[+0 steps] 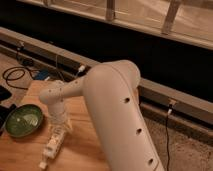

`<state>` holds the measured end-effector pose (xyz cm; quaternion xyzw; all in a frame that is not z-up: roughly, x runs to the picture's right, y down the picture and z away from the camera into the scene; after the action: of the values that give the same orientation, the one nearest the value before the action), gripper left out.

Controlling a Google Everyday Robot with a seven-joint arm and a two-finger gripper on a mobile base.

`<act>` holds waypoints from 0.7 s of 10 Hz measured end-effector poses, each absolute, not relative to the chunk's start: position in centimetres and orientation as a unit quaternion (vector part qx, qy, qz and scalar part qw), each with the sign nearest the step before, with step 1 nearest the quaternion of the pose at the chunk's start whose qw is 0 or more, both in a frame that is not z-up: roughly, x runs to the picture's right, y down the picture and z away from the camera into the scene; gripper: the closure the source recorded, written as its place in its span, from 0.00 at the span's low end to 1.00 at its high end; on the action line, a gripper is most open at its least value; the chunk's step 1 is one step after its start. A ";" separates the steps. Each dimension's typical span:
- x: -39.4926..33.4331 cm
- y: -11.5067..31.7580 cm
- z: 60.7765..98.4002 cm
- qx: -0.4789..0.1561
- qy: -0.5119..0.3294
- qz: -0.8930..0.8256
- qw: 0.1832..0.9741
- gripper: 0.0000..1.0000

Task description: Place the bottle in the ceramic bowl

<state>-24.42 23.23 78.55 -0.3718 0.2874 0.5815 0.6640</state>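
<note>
The white bottle [52, 146] lies on the wooden table [20, 152], its narrow cap pointing toward the front edge. The green ceramic bowl [23, 121] sits to its left, a short gap away, and holds nothing. My gripper [60, 131] hangs from the white arm [115, 100] and is down at the bottle's far, thick end, right over or against it. The wrist hides that end of the bottle.
The big white arm link covers the table's right side. Black cables [15, 75] lie on the floor beyond the table's far left corner. A dark object [4, 95] sits at the left edge. A low metal rail [45, 47] runs behind.
</note>
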 end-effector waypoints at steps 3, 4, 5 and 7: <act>-24.6 23.6 78.5 -0.373 0.290 0.576 0.667 0.57; -24.6 23.7 78.5 -0.374 0.290 0.576 0.667 0.66; -24.5 23.7 78.6 -0.376 0.289 0.575 0.667 0.78; -24.7 23.7 78.5 -0.382 0.284 0.573 0.667 0.97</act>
<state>-24.69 23.74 78.55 -0.3818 0.2843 0.5733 0.6669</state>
